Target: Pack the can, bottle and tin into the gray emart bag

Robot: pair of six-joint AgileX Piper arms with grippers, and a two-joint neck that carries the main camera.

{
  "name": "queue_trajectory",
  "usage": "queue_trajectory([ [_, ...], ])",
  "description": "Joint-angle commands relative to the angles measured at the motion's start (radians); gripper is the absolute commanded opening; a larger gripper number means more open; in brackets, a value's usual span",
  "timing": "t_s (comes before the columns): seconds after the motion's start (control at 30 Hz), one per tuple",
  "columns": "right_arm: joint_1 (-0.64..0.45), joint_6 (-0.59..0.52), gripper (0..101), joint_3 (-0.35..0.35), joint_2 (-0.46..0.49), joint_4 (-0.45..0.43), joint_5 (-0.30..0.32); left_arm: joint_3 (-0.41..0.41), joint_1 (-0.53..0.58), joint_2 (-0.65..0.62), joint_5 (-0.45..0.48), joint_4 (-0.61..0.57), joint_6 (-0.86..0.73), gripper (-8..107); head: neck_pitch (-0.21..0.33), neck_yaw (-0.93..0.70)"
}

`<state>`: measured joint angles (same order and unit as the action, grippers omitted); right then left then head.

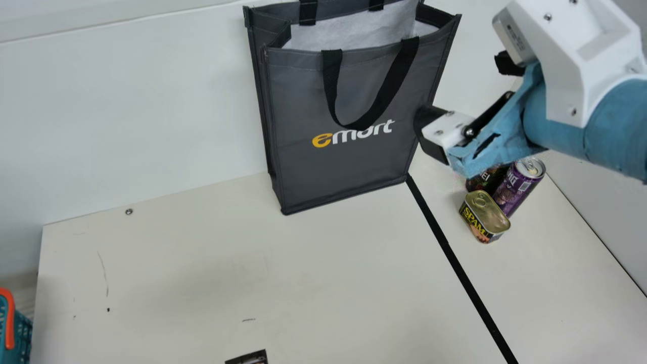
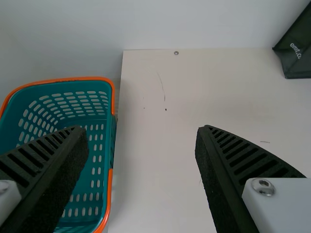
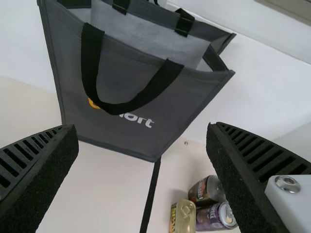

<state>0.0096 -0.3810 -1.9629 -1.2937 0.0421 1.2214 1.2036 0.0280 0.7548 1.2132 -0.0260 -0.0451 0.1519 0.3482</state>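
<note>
One right hand, fingers apart, nearer than the left hand; tin, purple can, dark can, grouped upright on worktop, below and rightward of it, beyond the bag's side.

Blue-sleeved arm, white housing, ribbed black fingers

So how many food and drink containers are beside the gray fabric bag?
3: in the main view, a gold-topped rectangular tin in front, a purple cylindrical can behind its right, and a dark-labelled round container behind its left, partly covered. Others may be hidden.
</note>
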Motion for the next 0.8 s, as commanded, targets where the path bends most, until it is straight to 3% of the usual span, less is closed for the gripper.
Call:
queue_trajectory([
  [0.0, -0.005, -0.019, 91, -0.023, -0.019, 0.013, -0.001, 0.0, 0.0, 0.0, 0.0, 0.0, 0.0, 90, 0.023, 0.001],
  [0.77, -0.081, -0.261, 91, -0.194, -0.217, 0.201, -0.001, 0.0, 0.0, 0.0, 0.0, 0.0, 0.0, 90, 0.023, 0.001],
])
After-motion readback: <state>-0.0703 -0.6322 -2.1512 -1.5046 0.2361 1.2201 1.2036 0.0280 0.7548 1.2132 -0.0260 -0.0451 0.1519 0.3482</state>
